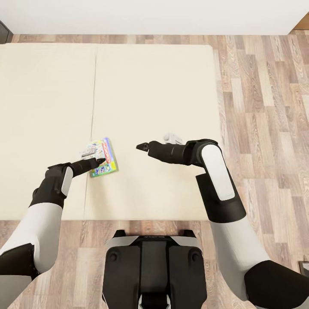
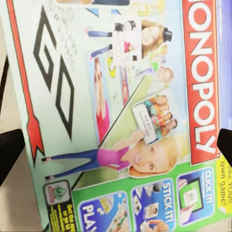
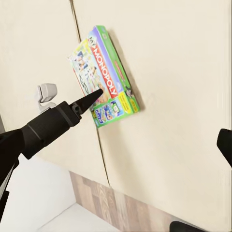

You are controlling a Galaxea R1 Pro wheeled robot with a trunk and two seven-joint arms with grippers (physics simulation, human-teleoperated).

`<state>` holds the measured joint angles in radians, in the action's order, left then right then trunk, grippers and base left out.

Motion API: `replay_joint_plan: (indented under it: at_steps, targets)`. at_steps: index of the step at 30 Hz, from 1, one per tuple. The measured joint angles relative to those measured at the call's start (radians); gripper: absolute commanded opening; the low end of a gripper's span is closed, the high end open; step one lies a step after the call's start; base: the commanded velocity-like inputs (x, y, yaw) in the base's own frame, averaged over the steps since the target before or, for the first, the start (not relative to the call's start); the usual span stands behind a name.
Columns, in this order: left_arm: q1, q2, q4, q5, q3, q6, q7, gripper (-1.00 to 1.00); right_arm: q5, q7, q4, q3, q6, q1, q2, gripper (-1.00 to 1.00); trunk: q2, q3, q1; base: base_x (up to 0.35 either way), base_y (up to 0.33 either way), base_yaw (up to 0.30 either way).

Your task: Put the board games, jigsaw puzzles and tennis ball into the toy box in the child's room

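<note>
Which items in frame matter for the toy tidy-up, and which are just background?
Task-relevant:
- board game, Monopoly box lying flat on the bed
- bed, beige mattress
- left gripper, over the game box, jaws spread at the box's sides in the left wrist view
- right gripper, above bare mattress

Background:
- wooden floor
- white wall

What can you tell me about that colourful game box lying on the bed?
The flat rectangular Monopoly board game box looks like printed cardboard: pale blue-green lid, red band with white letters, photos of people, and a bright green strip along one end. It lies flat, closed and face up on the plain beige mattress of the bed, beside the mattress seam near the front edge. The left gripper hangs over it, black fingers spread at either side; whether they touch it is unclear.
</note>
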<state>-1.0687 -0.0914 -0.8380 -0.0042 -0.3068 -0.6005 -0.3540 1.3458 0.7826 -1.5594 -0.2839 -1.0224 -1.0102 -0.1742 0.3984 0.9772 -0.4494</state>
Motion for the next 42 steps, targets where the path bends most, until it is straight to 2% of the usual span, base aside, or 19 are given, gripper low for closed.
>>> replay_joint_plan:
  at_steps: [7,20,42]
  targets:
    - [0.0,-0.001,-0.002,-0.001,0.0,0.0,0.0,1.0,0.0,0.0,0.0,0.0,0.0,0.0,0.0,1.0,0.0,0.0,0.0,0.0,-0.137,0.0]
    - [0.0,-0.005,-0.085,-0.004,-0.001,-0.03,0.009,1.0,0.0,0.0,0.0,0.0,0.0,0.0,0.0,1.0,0.0,0.0,0.0,0.0,-0.006,0.0]
    - [0.0,-0.006,-0.094,-0.009,-0.002,-0.032,0.011,1.0,-0.001,0.0,0.0,0.0,0.0,0.0,0.0,1.0,0.0,0.0,0.0,0.0,0.0,0.0]
